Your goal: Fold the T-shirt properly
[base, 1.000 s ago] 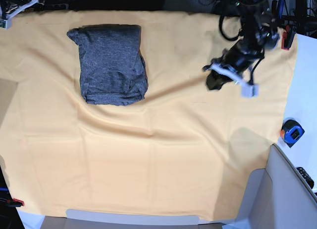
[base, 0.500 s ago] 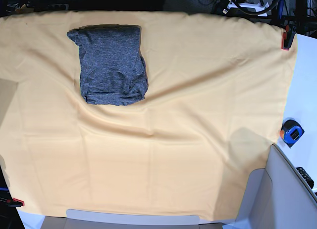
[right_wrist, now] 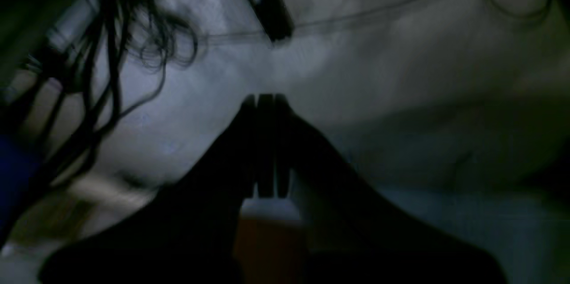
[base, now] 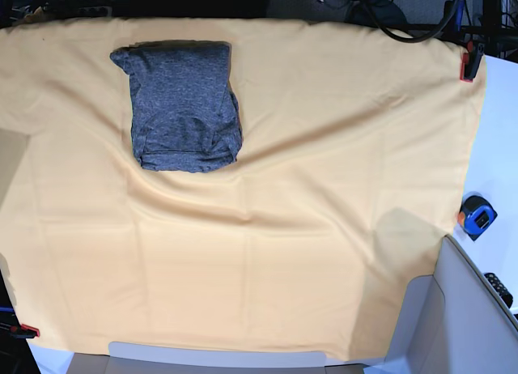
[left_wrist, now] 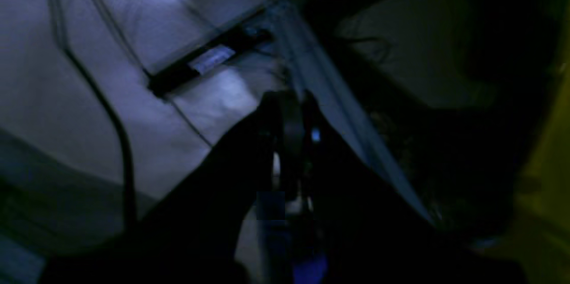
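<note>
The dark grey T-shirt (base: 183, 105) lies folded into a compact rectangle on the yellow-orange cloth (base: 324, 188), toward the back left of the table in the base view. Neither arm shows in the base view. In the left wrist view my left gripper (left_wrist: 287, 106) is shut, its dark fingers pressed together, pointing at a dim floor with cables. In the right wrist view my right gripper (right_wrist: 266, 99) is shut too, with nothing between its fingers. Both are off the table and away from the shirt.
A blue and orange tape measure (base: 477, 215) sits on the white surface at the right edge. An orange clamp (base: 468, 65) holds the cloth's back right corner. Cables (base: 380, 2) hang behind the table. A grey panel (base: 461, 317) stands at the front right.
One second ago the arm on the right of the base view hung over the cloth's back right part. It has since pulled back out of that view. The shirt has not moved.
</note>
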`<state>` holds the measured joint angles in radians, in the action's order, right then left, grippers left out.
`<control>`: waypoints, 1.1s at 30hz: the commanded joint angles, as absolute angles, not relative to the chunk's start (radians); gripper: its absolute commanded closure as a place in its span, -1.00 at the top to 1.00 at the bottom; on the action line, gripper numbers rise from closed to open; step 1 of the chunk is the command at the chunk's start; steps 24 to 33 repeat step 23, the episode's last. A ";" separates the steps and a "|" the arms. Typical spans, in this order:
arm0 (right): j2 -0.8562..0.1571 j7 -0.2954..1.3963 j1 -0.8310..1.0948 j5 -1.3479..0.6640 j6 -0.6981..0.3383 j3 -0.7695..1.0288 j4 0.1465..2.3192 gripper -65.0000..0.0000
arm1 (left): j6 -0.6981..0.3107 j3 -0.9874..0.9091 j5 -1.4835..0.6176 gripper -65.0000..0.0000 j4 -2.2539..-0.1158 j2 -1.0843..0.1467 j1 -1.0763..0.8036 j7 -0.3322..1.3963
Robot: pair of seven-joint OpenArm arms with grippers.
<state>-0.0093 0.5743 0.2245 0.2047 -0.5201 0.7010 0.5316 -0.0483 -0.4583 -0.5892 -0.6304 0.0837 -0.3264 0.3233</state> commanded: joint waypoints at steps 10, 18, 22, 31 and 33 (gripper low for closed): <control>0.070 0.262 0.136 0.384 -0.397 0.581 0.317 -1.00 | -0.042 0.125 -0.237 -1.00 -0.262 -0.025 -0.186 -0.096; 0.131 0.157 0.140 0.386 -0.157 0.581 0.311 -1.00 | -0.041 0.380 -0.237 -1.00 -0.208 -0.028 -0.157 -0.136; 0.142 0.157 0.142 0.381 -0.137 0.581 0.311 -1.00 | -0.041 0.447 -0.237 -1.00 -0.205 -0.028 -0.139 -0.136; 0.142 0.157 0.142 0.381 -0.137 0.582 0.311 -1.00 | -0.041 0.452 -0.237 -1.00 -0.205 -0.028 -0.137 -0.136; 0.142 0.157 0.142 0.381 -0.137 0.582 0.311 -1.00 | -0.041 0.452 -0.237 -1.00 -0.205 -0.028 -0.137 -0.136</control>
